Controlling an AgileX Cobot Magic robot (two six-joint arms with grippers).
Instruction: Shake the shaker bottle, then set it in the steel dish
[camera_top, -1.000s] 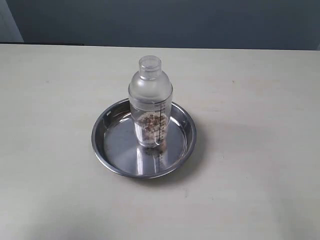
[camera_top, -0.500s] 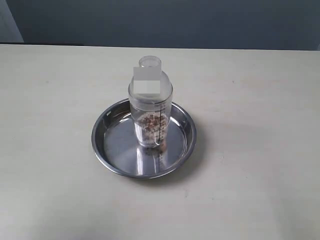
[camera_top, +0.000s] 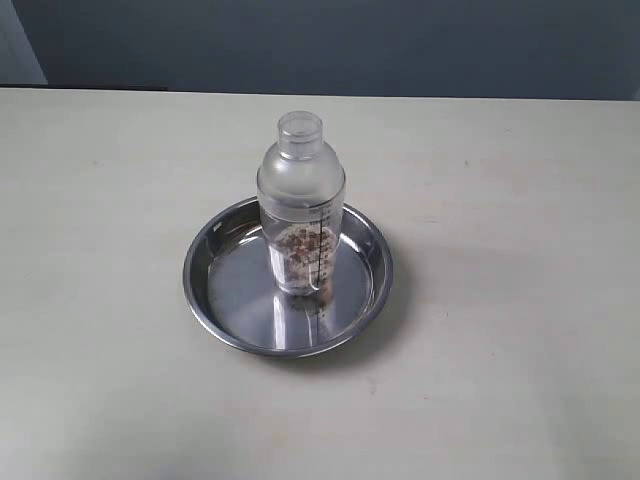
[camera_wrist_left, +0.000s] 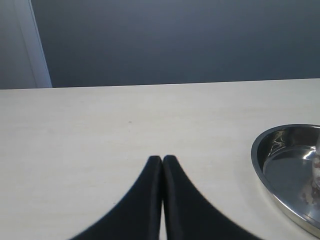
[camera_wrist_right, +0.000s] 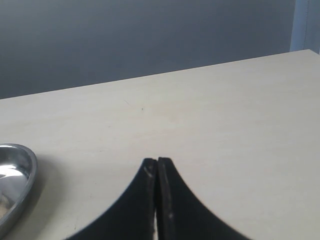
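Observation:
The frosted shaker bottle (camera_top: 301, 205) stands upright inside the steel dish (camera_top: 215, 290) near the table's middle, brown granules in its lower half. Neither arm shows in the exterior view. In the left wrist view my left gripper (camera_wrist_left: 162, 159) is shut with nothing between its black fingers, well apart from the steel dish (camera_wrist_left: 272, 172), whose rim shows at the frame's side; a sliver of the shaker bottle (camera_wrist_left: 316, 172) shows there too. My right gripper (camera_wrist_right: 157, 161) is shut and empty too, with the edge of the steel dish (camera_wrist_right: 22, 180) off to one side.
The pale table (camera_top: 520, 200) stretches around the dish on all sides. A dark blue-grey wall (camera_top: 330, 45) runs behind the table's far edge.

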